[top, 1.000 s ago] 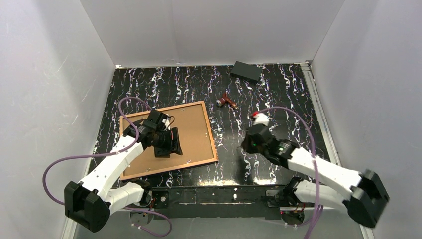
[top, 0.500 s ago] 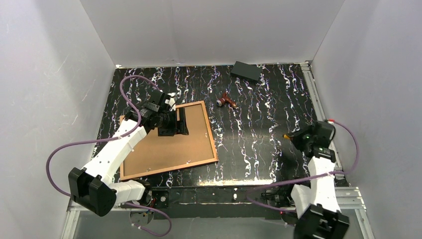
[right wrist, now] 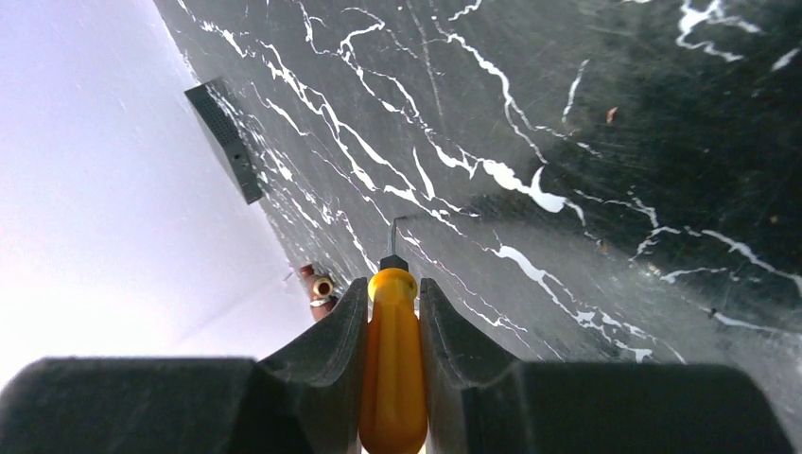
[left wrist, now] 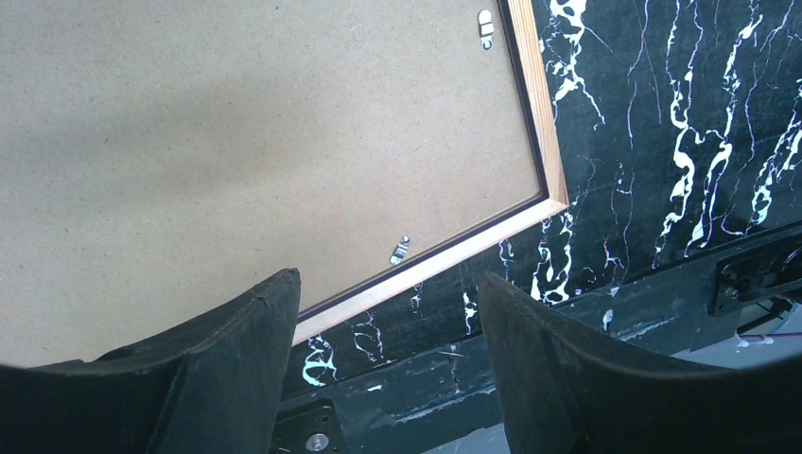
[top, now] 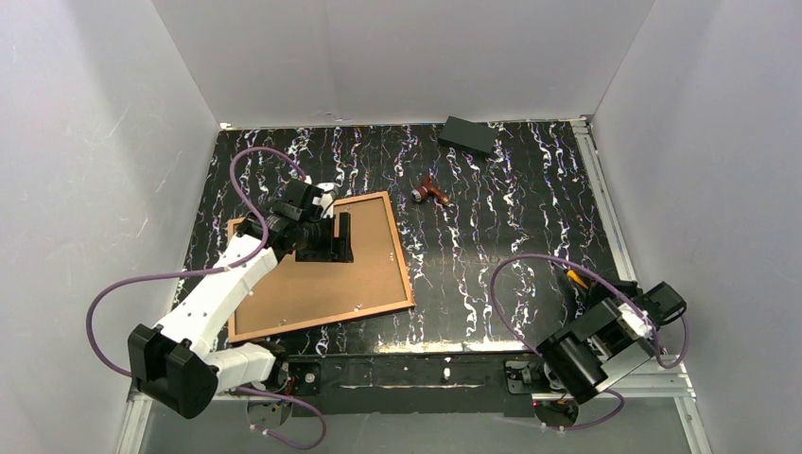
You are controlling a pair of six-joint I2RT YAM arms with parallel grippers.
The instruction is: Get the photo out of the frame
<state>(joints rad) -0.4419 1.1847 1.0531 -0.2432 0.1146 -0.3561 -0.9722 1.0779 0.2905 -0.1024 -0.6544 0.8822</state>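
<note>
- Lying face down on the left half of the desk (top: 530,218), the frame (left wrist: 537,95) shows a pale wood-coloured border with a thin dark inner edge on this side.
- The photo (left wrist: 236,142) sits inside that border. Its plain brown board back faces up and fills the opening, so the printed side is hidden.
- Two small metal clips show at the board's edge: one (left wrist: 401,250) by the near border close to the corner, another (left wrist: 485,26) along the right border.
- The left claw (top: 326,244) hangs over the far half of the board. Its fingers (left wrist: 236,359) are spread wide with nothing between them, and the wrist view shows the frame's near corner and the desk through the gap.
- The right claw (right wrist: 392,284) is closed on the orange handle of a screwdriver (right wrist: 392,378), whose thin metal shaft pokes out past the fingertips.
- The right arm is folded back at the near right corner of the desk, well apart from the frame.
- A small black block (top: 468,135) lies at the far edge.
- A small reddish-brown object (top: 433,192) sits just beyond the frame's far right corner; what it is cannot be made out.
</note>
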